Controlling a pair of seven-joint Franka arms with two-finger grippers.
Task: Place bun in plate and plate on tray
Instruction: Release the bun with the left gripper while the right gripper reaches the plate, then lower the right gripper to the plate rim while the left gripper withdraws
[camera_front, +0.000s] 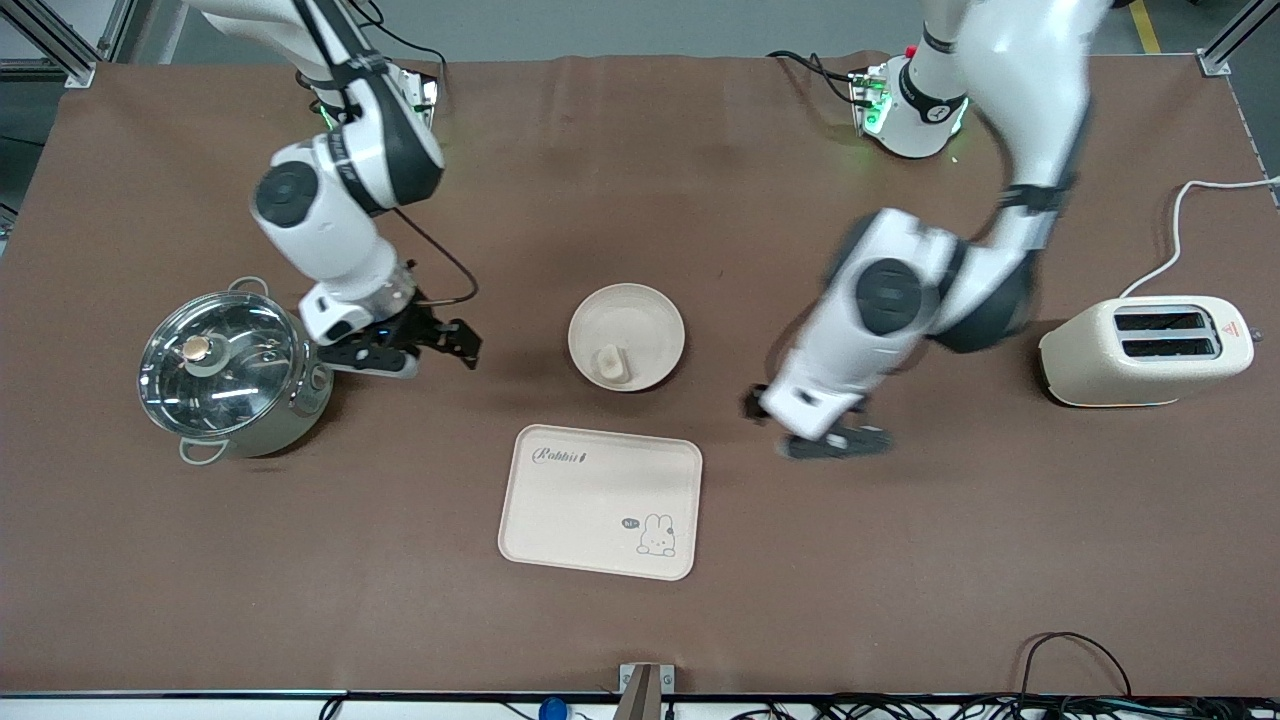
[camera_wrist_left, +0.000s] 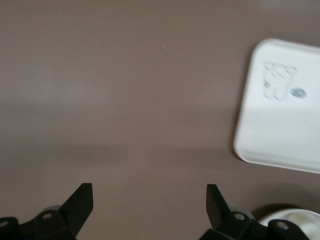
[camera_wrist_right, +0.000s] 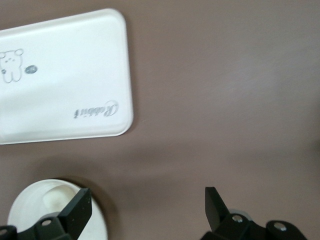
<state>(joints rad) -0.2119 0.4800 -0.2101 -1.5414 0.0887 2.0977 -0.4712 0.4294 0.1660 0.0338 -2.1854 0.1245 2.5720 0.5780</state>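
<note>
the bun sat inside the plate, at the part of its rim nearest the front camera. the plate stood on the table, just farther from the front camera than the tray, not touching it. the tray held nothing. the left gripper hung over bare table beside the plate, toward the left arm's end, fingers spread wide and empty. the right gripper hung between the plate and the steel pot, fingers also spread wide, holding nothing.
</note>
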